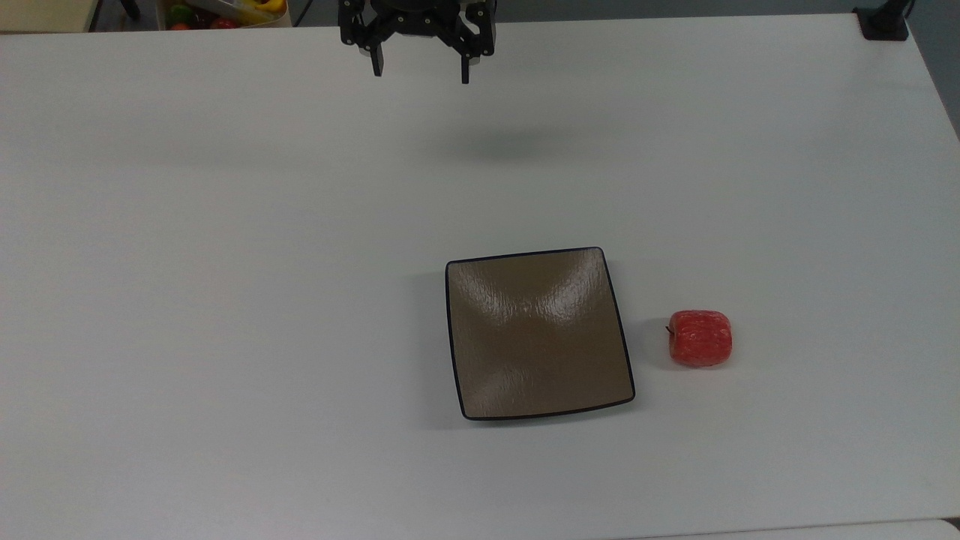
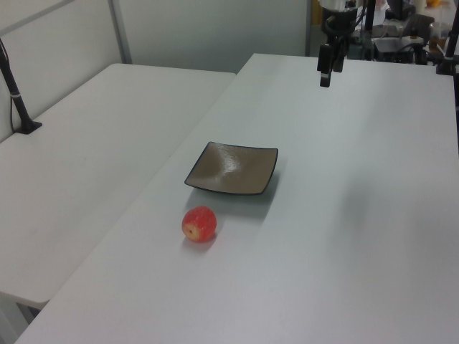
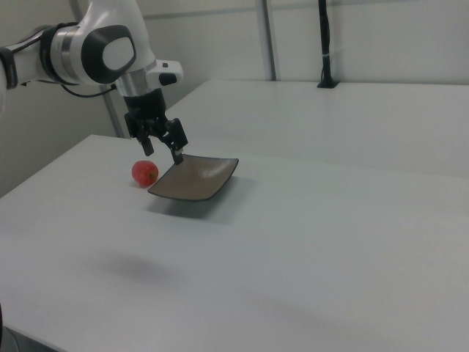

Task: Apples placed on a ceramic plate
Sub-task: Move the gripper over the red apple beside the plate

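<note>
The apple lies on its side on the tabletop, just beside the top view's right edge of the empty ceramic plate. The gripper hangs high and well away, fingers spread apart and empty. The apple looks light, stiff and somewhat glossy, so a grip across its rounded middle seems safest.

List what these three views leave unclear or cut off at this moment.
- Gripper: in the top view the frame's upper edge cuts off everything above the open fingers.
- Apple: in the left view its stem can't be made out.
- Ceramic plate: in the right view the gripper overlaps its far corner.
- Colourful items: cropped at the top view's upper edge, unidentifiable.
</note>
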You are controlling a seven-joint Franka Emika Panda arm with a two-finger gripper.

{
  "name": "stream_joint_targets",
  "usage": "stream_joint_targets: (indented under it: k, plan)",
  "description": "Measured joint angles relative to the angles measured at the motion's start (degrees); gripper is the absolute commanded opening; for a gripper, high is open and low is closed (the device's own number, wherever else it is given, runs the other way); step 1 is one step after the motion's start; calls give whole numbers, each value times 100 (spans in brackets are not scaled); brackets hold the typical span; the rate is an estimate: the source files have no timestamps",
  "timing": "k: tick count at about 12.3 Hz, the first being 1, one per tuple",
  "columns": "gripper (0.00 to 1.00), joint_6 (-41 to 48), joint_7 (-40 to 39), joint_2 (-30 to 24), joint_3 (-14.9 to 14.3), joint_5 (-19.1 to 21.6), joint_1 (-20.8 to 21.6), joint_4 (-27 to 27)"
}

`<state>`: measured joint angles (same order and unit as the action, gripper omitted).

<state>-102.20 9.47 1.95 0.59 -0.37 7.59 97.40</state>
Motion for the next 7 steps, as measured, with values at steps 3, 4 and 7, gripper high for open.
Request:
stream_joint_targets:
  k: [3,4,7]
  plan:
    - [100,-2,-12,-2,9,5,30,25]
    - [100,-2,-12,-2,17,6,38,25]
    - [100,-11,-14,8,23,22,104,28]
